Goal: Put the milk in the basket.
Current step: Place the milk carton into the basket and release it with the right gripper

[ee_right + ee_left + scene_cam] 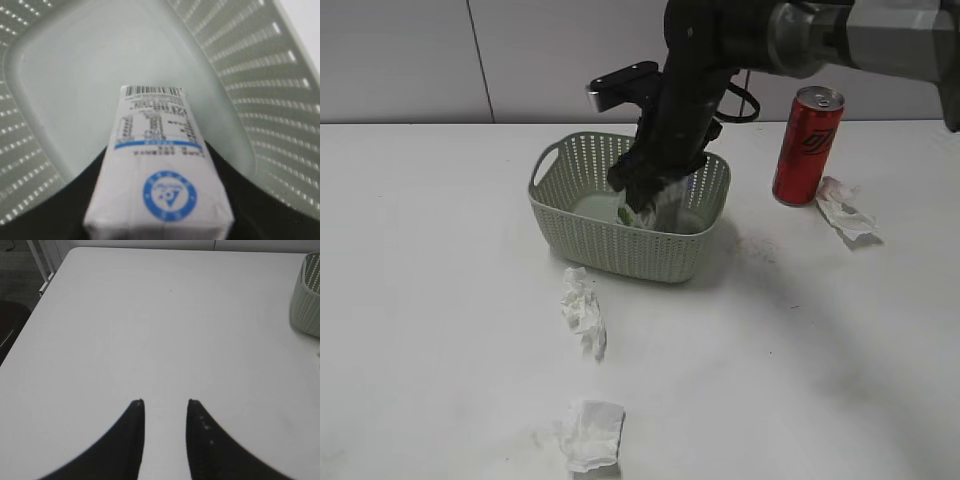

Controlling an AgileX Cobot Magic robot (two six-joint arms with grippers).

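Note:
The milk [157, 165] is a small white carton with a barcode and a blue round mark; it sits between my right gripper's [157, 150] black fingers, which are opening around it. In the exterior view my right gripper [650, 195] reaches down inside the pale green basket [582, 235] and is letting go of the milk [655, 207] low over the basket floor [100, 65]. Whether the carton touches the floor is not clear. My left gripper [165, 402] is open and empty over bare white table, with the basket's corner [307, 300] at the right edge of its view.
A tall red can [807, 146] stands right of the basket. Crumpled white tissues lie by the can [845, 212], in front of the basket [584, 310] and near the front edge [590, 433]. The table's left edge [30, 305] shows in the left wrist view.

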